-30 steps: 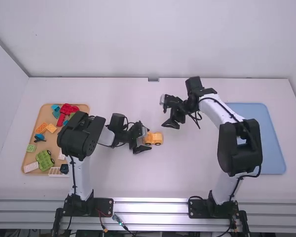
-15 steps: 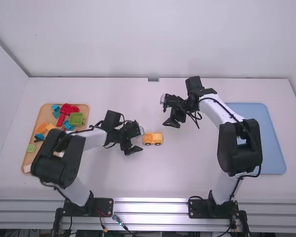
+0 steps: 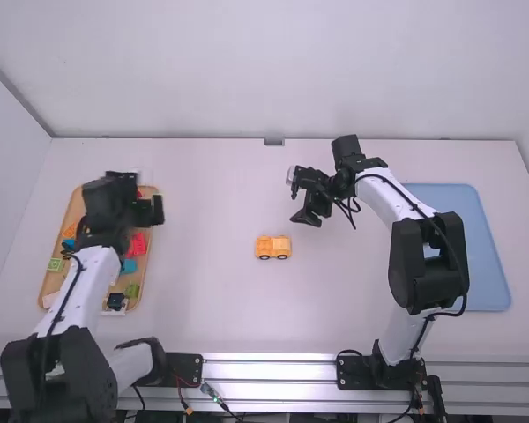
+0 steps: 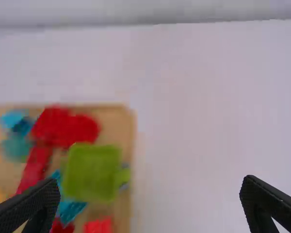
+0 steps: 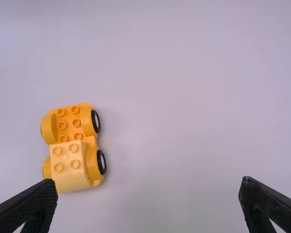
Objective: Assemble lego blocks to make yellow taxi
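Tan tray (image 3: 47, 284) of blocks (image 3: 137, 244), bench's (image 3: 220, 308) left edge, one blue tray (image 3: 488, 264), one yellow car (image 3: 272, 246), left end effector (image 3: 152, 210), right end effector (image 3: 298, 204) wide open, empty

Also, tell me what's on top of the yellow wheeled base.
A pale yellow block sits on one end of the wheeled base; studs at the other end are bare. What lies under the block is covered and can't be seen.

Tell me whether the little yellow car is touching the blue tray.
Apart. The high view shows a wide stretch of bare white table between the yellow car and the blue tray.
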Available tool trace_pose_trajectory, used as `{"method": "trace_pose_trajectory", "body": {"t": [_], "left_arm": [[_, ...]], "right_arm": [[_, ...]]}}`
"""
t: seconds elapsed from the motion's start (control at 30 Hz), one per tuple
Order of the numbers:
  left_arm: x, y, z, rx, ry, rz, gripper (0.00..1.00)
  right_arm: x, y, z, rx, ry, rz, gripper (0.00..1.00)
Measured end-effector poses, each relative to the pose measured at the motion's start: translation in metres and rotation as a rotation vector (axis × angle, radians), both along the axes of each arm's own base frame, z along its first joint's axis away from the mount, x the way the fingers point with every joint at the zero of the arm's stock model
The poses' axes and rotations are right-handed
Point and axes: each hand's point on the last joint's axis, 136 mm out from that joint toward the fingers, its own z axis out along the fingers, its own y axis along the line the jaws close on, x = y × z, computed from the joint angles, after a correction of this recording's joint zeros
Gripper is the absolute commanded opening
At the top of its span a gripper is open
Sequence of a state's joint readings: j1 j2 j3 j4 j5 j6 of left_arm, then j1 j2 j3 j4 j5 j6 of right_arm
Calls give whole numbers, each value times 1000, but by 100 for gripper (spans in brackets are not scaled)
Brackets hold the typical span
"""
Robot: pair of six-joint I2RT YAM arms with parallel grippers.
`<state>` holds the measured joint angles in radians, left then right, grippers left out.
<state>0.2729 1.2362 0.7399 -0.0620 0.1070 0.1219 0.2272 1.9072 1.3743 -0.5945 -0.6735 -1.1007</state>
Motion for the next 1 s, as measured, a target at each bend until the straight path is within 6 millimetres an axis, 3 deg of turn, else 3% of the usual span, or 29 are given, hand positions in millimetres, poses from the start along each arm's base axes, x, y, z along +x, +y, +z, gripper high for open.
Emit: {"method": "trace_pose_trajectory", "body": {"t": [0.1, 0.3, 0.43, 0.47, 0.7, 0.9, 1.0], "left_arm": [[-21, 49, -4, -139, 85, 254, 97], [-31, 102, -14, -263, 290, 536, 99], [-28, 135, -41, -324, 454, 670, 100], [-25, 146, -55, -348, 497, 707, 88], [-29, 171, -109, -411, 608, 823, 76], [-17, 192, -110, -420, 499, 876, 73], [-18, 191, -116, -421, 493, 880, 72]], "right_arm": [[2, 0, 1, 3, -8, -2, 99], [1, 2, 2, 13, -5, 4, 99], [-1, 3, 2, 19, 1, 8, 99], [-2, 3, 2, 20, 9, 7, 99], [-2, 2, 2, 21, 24, -9, 99], [-3, 2, 2, 24, 43, -25, 99], [-3, 2, 2, 24, 47, -30, 99]]}}
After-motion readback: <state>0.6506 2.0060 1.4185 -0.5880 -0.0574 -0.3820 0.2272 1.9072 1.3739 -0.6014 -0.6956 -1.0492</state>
